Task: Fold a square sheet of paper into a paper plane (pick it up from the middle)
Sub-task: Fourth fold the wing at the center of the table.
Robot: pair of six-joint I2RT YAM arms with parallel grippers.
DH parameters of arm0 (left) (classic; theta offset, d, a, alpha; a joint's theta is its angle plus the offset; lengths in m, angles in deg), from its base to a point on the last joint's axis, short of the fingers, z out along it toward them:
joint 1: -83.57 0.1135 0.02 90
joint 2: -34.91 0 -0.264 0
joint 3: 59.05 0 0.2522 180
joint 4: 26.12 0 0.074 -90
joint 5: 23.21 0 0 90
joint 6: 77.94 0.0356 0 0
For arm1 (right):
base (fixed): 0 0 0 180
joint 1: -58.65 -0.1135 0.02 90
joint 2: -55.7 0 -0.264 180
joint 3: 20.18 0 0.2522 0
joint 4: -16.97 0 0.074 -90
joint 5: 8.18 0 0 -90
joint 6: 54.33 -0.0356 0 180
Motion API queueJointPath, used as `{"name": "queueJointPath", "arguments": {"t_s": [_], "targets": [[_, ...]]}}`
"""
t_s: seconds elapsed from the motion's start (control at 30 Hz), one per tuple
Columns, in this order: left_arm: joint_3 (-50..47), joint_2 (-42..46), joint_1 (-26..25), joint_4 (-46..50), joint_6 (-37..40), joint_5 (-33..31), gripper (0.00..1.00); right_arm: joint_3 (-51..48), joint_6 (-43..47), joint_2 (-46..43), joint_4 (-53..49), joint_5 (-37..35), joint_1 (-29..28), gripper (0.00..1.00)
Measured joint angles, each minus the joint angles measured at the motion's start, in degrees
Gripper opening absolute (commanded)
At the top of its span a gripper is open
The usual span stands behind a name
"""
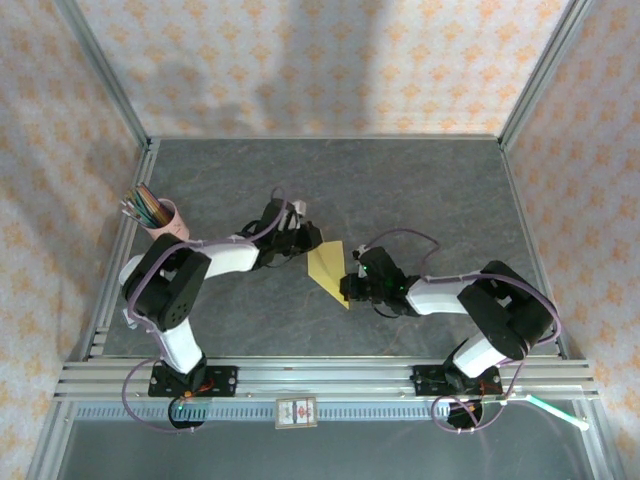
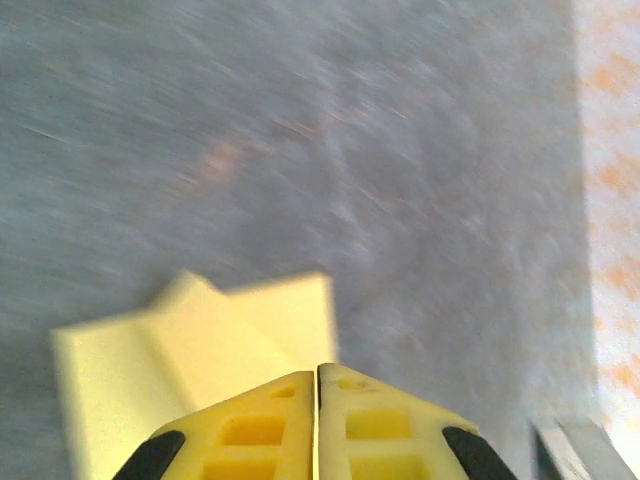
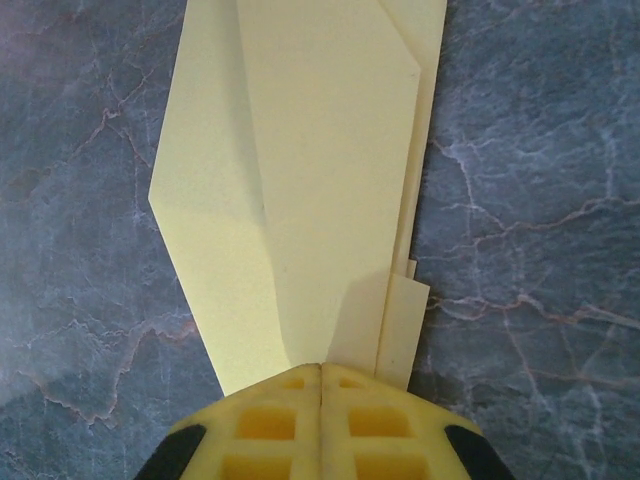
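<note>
Paper (image 1: 328,265) folded on table (image 1: 420,190), right pincer (image 3: 320,367) closed at its narrow end, left pincer (image 2: 317,367) moving above its edge.

The folded paper (image 3: 320,200) looks matt and smooth; table (image 3: 520,250) marbled grey, probably matt laminate; fingers (image 3: 265,425) yellow plastic.

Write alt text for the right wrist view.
A folded yellow paper, tapering toward the camera with layered creases, lies on a grey marbled table. Its narrow near end meets the shut yellow jaws at the bottom edge.
</note>
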Motion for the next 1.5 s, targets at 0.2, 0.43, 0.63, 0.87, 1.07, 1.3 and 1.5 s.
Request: {"name": "queueJointPath", "arguments": {"t_s": [0.2,0.43,0.63,0.87,1.07,1.3,1.5], "targets": [[0.1,-4.5,-4.2,-1.5,-0.5,0.3,0.10,3.0,1.7,-0.4,-5.8,0.5,0.0,0.06],[1.1,-8.1,-3.5,-1.2,0.3,-0.3,0.10,3.3,1.6,-7.2,-10.8,0.9,0.0,0.16],[1.1,-8.1,-3.5,-1.6,0.0,0.0,0.13,3.3,-0.8,-7.6,-10.7,-0.1,0.2,0.21],[1.1,-5.8,-3.5,-1.9,-1.0,0.0,0.24,4.1,-2.3,-3.2,-9.4,-0.2,1.4,0.23],[0.9,-3.0,-3.4,-2.2,-1.1,0.0,0.26,4.3,-2.5,-1.8,-8.9,-0.1,1.4,0.24],[-0.4,-2.6,-2.2,-2.1,-1.0,0.0,0.26,4.4,-2.7,-1.5,-7.8,0.7,1.4,0.24],[-1.2,-1.3,-0.9,-1.7,-1.0,-0.2,0.26,4.6,-2.6,-1.1,-6.5,1.9,1.4,0.22]]}}
